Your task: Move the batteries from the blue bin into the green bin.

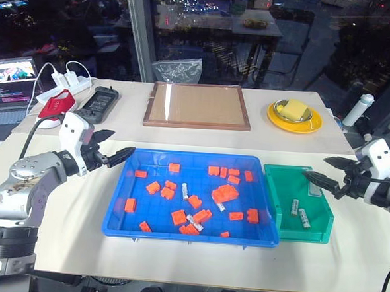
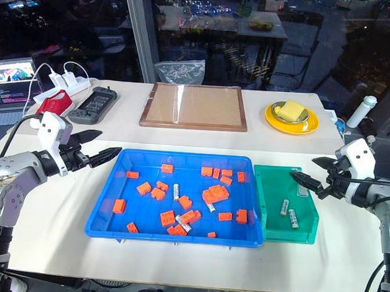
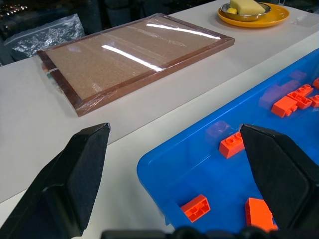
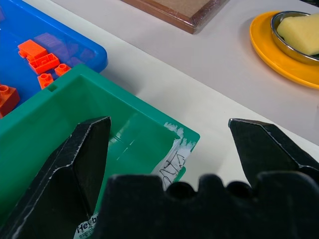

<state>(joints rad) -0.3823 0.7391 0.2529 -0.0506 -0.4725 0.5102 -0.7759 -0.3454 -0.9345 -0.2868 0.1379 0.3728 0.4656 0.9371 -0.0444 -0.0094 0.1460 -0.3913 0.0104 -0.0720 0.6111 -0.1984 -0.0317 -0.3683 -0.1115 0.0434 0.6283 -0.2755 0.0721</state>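
The blue bin point(image 1: 194, 154) lies mid-table, scattered with orange blocks point(image 1: 225, 194). Three batteries show among them: one near the middle point(image 1: 185, 191), one toward the front point(image 1: 195, 223), one by the block cluster point(image 1: 221, 206). Right of it stands the green bin point(image 1: 281, 191) with two batteries point(image 1: 294, 207) point(image 1: 304, 218) lying inside. My left gripper point(image 1: 124, 142) hovers open at the blue bin's far left corner point(image 3: 149, 164), empty. My right gripper point(image 1: 315, 166) hangs open over the green bin's far right corner point(image 4: 192, 137), holding nothing.
Behind the bins lie a wooden-framed board point(image 1: 197, 105) and a yellow plate point(image 1: 315, 123) bearing a metal bowl with a sponge. At the far left are a laptop point(image 1: 10, 82), a power strip point(image 1: 70, 80), a red object point(image 1: 55, 104) and a black device point(image 1: 99, 102). A white bottle point(image 1: 358, 109) stands far right.
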